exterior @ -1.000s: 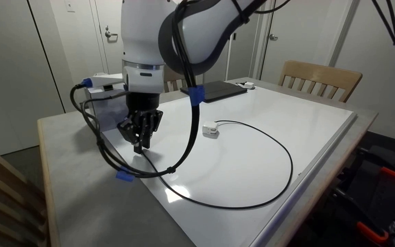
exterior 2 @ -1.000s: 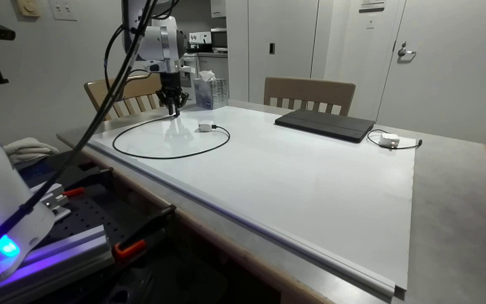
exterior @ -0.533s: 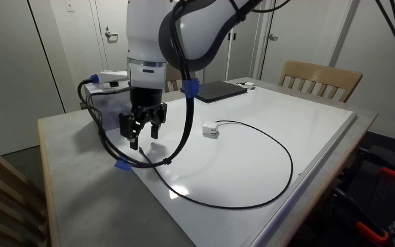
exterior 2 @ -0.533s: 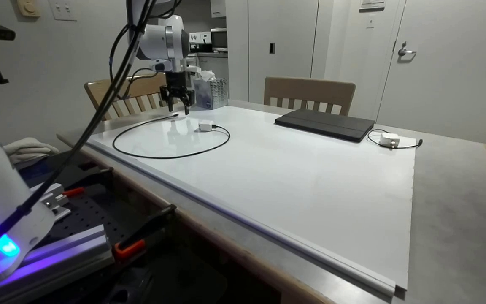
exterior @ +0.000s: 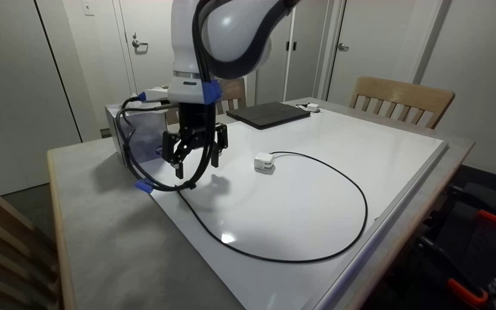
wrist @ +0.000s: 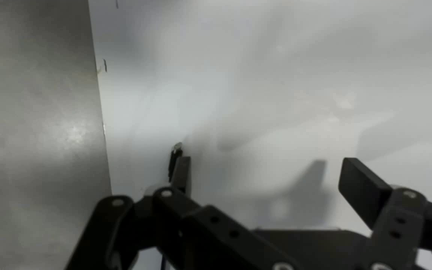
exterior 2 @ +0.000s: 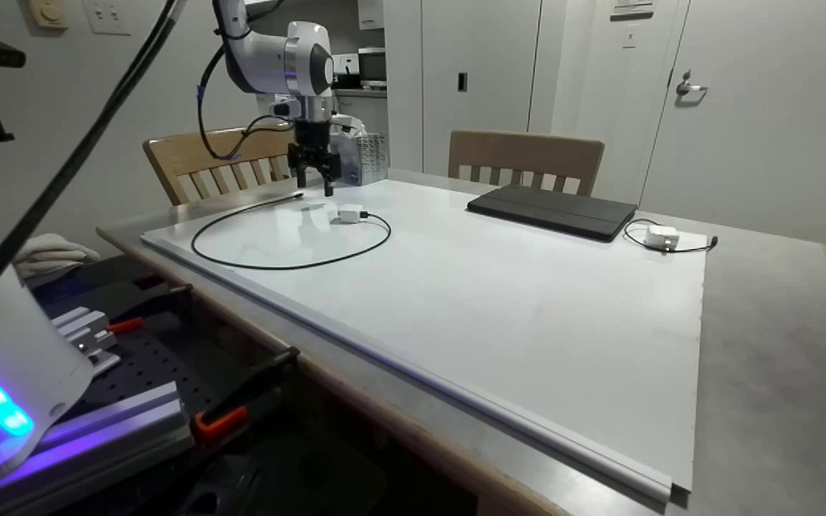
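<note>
Hanging above the white board [exterior 2: 492, 322], the gripper [exterior 2: 315, 188] is seen with jaws spread wide; the black cable [exterior: 291, 261] is looped on the board, its free tip [wrist: 177, 147] near one finger [wrist: 182, 175]; its other end is plugged into the white charger [exterior: 264, 161].

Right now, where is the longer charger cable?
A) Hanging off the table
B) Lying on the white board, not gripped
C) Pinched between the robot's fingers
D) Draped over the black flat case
B: both exterior views show the charger cable looped on the white board, and the fingers stand spread, nothing between them.
</note>
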`<state>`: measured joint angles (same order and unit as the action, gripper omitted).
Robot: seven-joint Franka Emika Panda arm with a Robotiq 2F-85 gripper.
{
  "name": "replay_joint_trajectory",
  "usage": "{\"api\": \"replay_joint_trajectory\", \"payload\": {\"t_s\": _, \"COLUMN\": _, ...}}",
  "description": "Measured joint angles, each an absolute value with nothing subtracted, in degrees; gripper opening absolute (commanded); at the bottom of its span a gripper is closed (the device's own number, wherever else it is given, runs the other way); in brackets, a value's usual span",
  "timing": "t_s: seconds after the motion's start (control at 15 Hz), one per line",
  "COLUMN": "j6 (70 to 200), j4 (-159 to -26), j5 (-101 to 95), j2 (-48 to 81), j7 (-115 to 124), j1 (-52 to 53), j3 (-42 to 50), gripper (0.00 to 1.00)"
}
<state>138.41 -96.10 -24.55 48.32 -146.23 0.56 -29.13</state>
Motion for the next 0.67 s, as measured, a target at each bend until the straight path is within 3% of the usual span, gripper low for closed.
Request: {"api": "replay_joint_trajectory", "payload": {"t_s": 0.67, "j6": 142.2, "j4": -95.44, "j5": -17.52, "j2": 47.25, "j7": -135.48, "j1": 8.79, "j3": -19.41, "gripper": 1.0}}
